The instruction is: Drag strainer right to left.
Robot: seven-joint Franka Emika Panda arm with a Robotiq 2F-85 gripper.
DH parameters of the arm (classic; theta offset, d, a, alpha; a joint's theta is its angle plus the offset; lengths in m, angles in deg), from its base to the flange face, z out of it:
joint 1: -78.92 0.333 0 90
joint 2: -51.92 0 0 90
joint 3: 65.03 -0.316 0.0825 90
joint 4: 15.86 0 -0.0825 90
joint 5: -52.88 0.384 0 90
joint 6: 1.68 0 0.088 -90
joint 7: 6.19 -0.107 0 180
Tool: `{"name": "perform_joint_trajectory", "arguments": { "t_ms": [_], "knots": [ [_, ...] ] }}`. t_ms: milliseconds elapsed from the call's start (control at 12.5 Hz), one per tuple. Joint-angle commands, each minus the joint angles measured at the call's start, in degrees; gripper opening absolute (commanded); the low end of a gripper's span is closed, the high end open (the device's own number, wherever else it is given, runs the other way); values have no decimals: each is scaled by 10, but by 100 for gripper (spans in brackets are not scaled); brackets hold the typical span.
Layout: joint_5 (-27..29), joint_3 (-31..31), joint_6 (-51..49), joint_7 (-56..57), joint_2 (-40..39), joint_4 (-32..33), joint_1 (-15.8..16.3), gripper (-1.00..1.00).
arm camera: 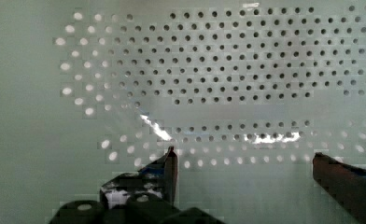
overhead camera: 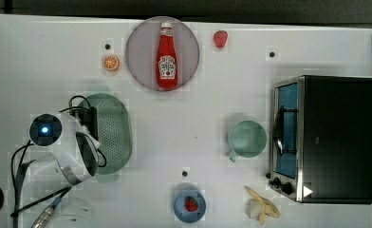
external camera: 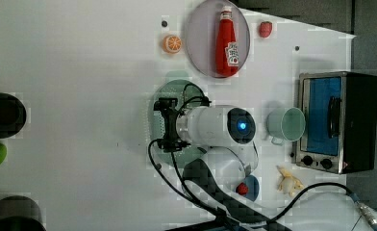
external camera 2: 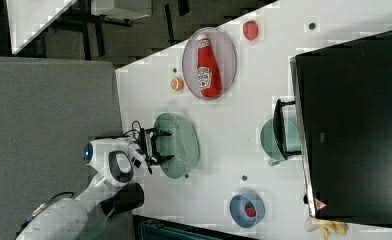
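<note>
The strainer [overhead camera: 114,133] is a pale mint-green oblong colander dotted with small holes, lying on the white table at the top view's left. My arm reaches over its left part there. In the right view my gripper [external camera 2: 161,146] points down into the strainer [external camera 2: 181,145] bowl. The wrist view looks straight into the perforated bowl [arm camera: 228,79], with my gripper [arm camera: 244,161] open. Both dark fingertips [arm camera: 171,161] are close to the bowl's surface and nothing is between them.
A mint-green mug [overhead camera: 247,138] stands right of centre in the top view, beside a toaster oven [overhead camera: 324,138]. A ketchup bottle [overhead camera: 166,57] lies on a round plate [overhead camera: 139,52]. An orange slice [overhead camera: 111,62], a strawberry [overhead camera: 220,38], a blue bowl [overhead camera: 189,205] and a banana [overhead camera: 262,206] also lie around.
</note>
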Motion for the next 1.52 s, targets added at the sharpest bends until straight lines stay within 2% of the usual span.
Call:
{"name": "perform_joint_trajectory", "arguments": {
  "t_ms": [80, 560, 960, 1520],
  "knots": [
    [-10, 2, -17, -51, -23, -31, 19, 100],
    [-9, 2, -27, -82, -56, -87, 48, 100],
    [-9, 2, -33, -87, -66, -106, 67, 100],
    [-15, 6, -44, -108, -62, -122, 71, 100]
  ]
}}
